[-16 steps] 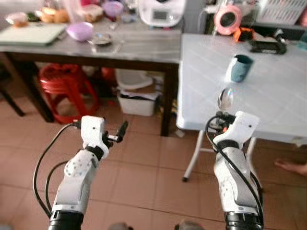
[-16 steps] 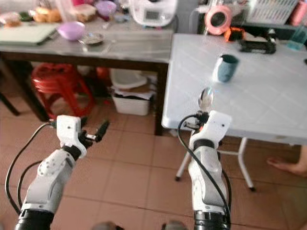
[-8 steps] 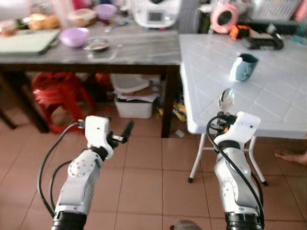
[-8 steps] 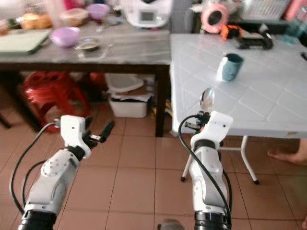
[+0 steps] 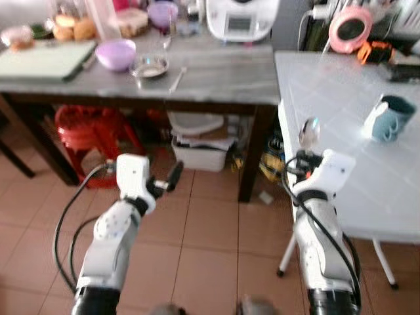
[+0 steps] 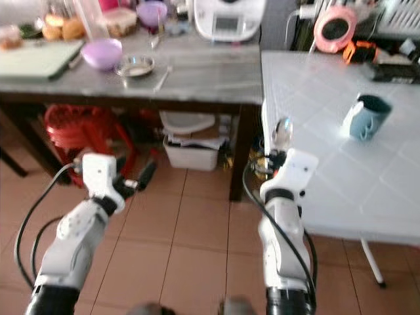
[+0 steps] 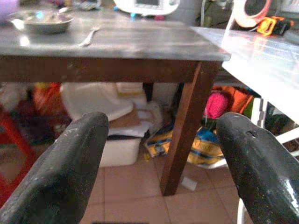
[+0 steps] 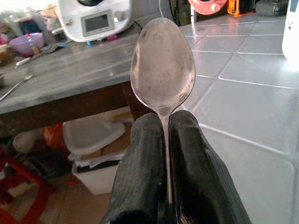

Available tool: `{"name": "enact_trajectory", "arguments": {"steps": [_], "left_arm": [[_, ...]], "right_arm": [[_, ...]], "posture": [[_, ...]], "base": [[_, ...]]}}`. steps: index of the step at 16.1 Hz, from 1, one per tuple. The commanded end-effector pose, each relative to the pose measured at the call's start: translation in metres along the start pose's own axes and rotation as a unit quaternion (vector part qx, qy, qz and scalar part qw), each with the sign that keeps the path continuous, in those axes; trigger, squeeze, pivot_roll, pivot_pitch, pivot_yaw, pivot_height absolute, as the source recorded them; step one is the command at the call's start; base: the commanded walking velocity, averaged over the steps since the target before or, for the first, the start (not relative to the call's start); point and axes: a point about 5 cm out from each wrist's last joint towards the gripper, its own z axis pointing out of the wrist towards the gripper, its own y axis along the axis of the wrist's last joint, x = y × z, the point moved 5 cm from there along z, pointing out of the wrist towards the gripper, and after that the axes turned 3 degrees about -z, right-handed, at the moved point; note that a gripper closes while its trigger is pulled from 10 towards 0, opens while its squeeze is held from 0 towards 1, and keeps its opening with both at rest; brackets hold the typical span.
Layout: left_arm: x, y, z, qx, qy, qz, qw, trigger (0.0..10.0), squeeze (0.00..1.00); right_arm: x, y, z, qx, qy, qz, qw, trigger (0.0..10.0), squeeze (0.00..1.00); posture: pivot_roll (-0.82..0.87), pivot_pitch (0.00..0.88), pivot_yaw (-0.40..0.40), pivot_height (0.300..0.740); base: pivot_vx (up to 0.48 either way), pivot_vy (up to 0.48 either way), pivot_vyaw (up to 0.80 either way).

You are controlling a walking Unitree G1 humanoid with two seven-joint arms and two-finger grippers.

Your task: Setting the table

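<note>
Right wrist view: spoon upright, handle pinched in closed right gripper; bowl above fingertips.

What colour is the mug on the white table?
Teal blue; the mug shows best in the right eye view.

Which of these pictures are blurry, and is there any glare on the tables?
Both eye views are softly motion-blurred; the white table shows washed-out glare around the mug. The right wrist view is sharp on the spoon, its background soft. The left wrist view has blurred near fingers and sheen on the grey tabletop.
</note>
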Motion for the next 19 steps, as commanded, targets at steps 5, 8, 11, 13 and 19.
{"name": "enact_trajectory", "arguments": {"steps": [5, 8, 11, 13, 19], "left_arm": [[0.008, 0.004, 0.001, -0.013, 0.037, 0.022, 0.999, 10.0, 0.00], [0.031, 0.011, -0.002, -0.032, 0.111, 0.045, 0.992, 10.0, 0.00], [0.040, 0.012, -0.006, -0.037, 0.149, 0.046, 0.987, 10.0, 0.00], [0.039, 0.012, -0.008, -0.044, 0.151, 0.045, 0.987, 10.0, 0.00], [0.031, 0.011, -0.010, -0.056, 0.122, 0.046, 0.990, 10.0, 0.00]], "right_arm": [[-0.012, 0.001, -0.003, -0.006, -0.009, -0.015, 1.000, 10.0, 0.00], [-0.018, 0.000, -0.007, -0.008, -0.013, -0.026, 1.000, 10.0, 0.00], [-0.021, -0.002, -0.009, -0.006, -0.016, -0.029, 0.999, 10.0, 0.00], [-0.020, -0.003, -0.009, -0.006, -0.015, -0.029, 0.999, 10.0, 0.00], [-0.017, 0.001, -0.005, -0.012, -0.007, -0.032, 0.999, 10.0, 0.00]], "posture": [[-0.05, 0.000, 0.037, 0.740], [-0.05, 0.000, 0.036, 0.740], [-0.04, 0.000, 0.035, 0.740], [-0.04, 0.000, 0.035, 0.740], [-0.05, 0.000, 0.039, 0.740]], "base": [[0.000, 0.477, 0.00], [0.000, 0.480, 0.00], [0.000, 0.480, 0.00], [0.000, 0.176, 0.00], [0.157, 0.000, 0.00]]}}
